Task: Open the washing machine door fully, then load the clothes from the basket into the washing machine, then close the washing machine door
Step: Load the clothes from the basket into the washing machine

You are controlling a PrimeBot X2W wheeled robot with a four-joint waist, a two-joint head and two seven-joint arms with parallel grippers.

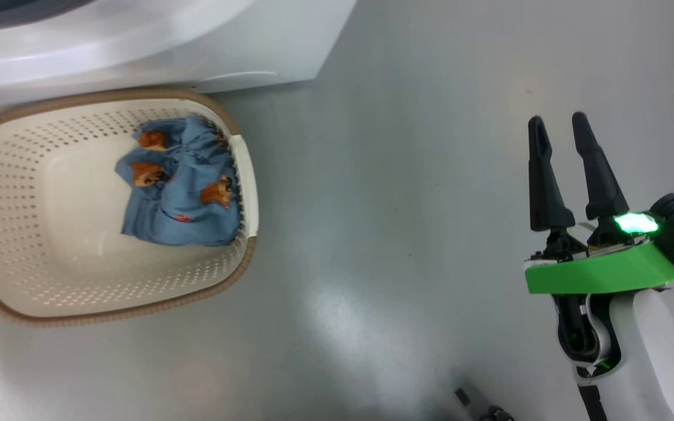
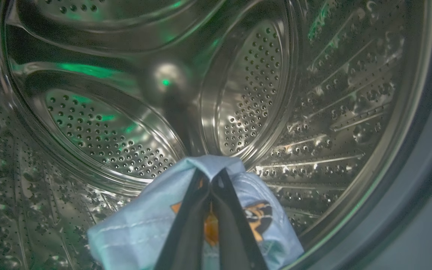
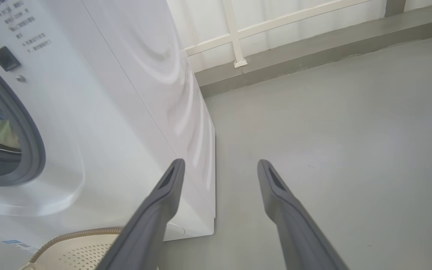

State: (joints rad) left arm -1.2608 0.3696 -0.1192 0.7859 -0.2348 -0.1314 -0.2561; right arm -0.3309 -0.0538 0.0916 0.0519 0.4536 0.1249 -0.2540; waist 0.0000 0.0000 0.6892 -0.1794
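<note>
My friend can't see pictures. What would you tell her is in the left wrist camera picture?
The left gripper is shut on a light blue cloth with orange-brown cartoon bears, holding it inside the shiny steel washer drum. Small holes dot the drum, and a dark gasket curves along the right edge.

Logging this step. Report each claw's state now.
Left claw: shut on a piece of the clothes, inside the drum.
Right claw: open, holding nothing.

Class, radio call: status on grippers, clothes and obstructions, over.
Left gripper shut on bear-print piece inside drum. Right gripper open, empty, above floor. More clothes in basket. No obstruction seen.
</note>
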